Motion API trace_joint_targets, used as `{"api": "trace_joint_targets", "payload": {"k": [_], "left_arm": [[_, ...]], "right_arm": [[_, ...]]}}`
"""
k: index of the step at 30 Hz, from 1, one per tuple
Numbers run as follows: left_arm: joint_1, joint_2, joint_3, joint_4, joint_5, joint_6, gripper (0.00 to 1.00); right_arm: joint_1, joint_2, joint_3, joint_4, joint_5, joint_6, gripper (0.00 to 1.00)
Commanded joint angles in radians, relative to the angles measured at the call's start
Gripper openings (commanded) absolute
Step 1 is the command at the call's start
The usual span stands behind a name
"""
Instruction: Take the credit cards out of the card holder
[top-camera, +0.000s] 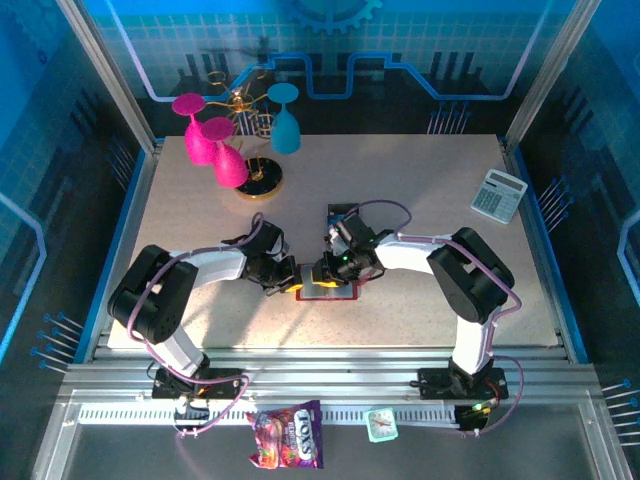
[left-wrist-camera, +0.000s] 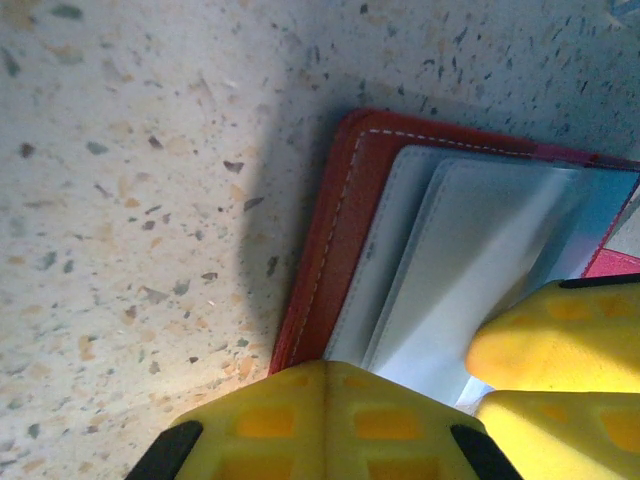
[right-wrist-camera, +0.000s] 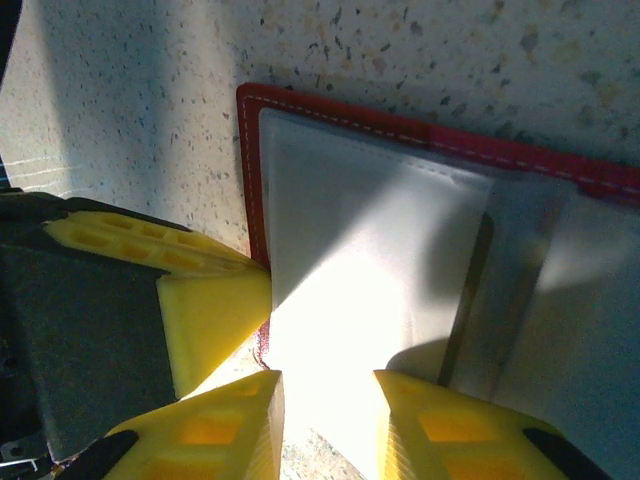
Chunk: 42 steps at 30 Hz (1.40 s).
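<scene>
Nearest, on the rail at 6 o'clock from the worktop's (top-camera: 200, 220) middle, lie a candy bag (top-camera: 287, 437) and a small teal object (top-camera: 381, 425).

Beyond the arm bases, a little short of the middle of the speckled worktop, the card holder (top-camera: 330, 291) lies opened flat. Its red stitched border frames pale grey pockets that face up.

The left claw (left-wrist-camera: 325, 405) reaches it from 9 o'clock and is clenched, its yellow fingertips pressed together at the holder's red edge (it may be nipping that edge, but the wrist view is too close to be sure).

The right claw (right-wrist-camera: 325, 425) comes in from about 2 o'clock and is released. Its two fingers stand apart over the rim of a pale pocket, with nothing pinched between them. The two claws sit just beside each other at the holder's 9 o'clock end.

Farther back, at 2 o'clock from the holder and near the worktop's right edge, rests a grey-white calculator (top-camera: 498, 193).

Farthest, at 11 o'clock, two pink glasses (top-camera: 205, 140) and a blue glass (top-camera: 285, 125) hang bowl-down on a gold stand with a dark round base (top-camera: 260, 180).
</scene>
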<state>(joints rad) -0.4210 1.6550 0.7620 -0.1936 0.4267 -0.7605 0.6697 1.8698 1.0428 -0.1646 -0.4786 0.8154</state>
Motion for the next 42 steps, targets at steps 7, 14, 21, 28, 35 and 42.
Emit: {"api": "trace_joint_targets", "payload": {"k": [7,14,21,28,35,42], "left_arm": [[0.011,0.010,-0.014,-0.031,-0.006,0.016,0.07],[0.017,0.020,-0.016,-0.036,-0.005,0.026,0.07],[0.018,0.021,-0.015,-0.039,-0.006,0.026,0.07],[0.016,-0.040,0.045,-0.077,0.005,0.006,0.12],[-0.005,-0.029,0.083,-0.058,0.039,-0.036,0.25],[-0.021,0.024,0.078,-0.015,0.046,-0.062,0.33]], "right_arm": [[0.022,0.019,0.049,-0.169,0.076,-0.052,0.33],[0.021,0.004,0.051,-0.216,0.112,-0.067,0.33],[0.011,-0.021,0.003,-0.139,0.081,-0.032,0.33],[-0.009,-0.028,-0.069,0.002,0.024,0.027,0.31],[-0.031,-0.036,-0.130,0.109,-0.015,0.074,0.30],[-0.042,-0.040,-0.158,0.169,-0.035,0.103,0.29]]}}
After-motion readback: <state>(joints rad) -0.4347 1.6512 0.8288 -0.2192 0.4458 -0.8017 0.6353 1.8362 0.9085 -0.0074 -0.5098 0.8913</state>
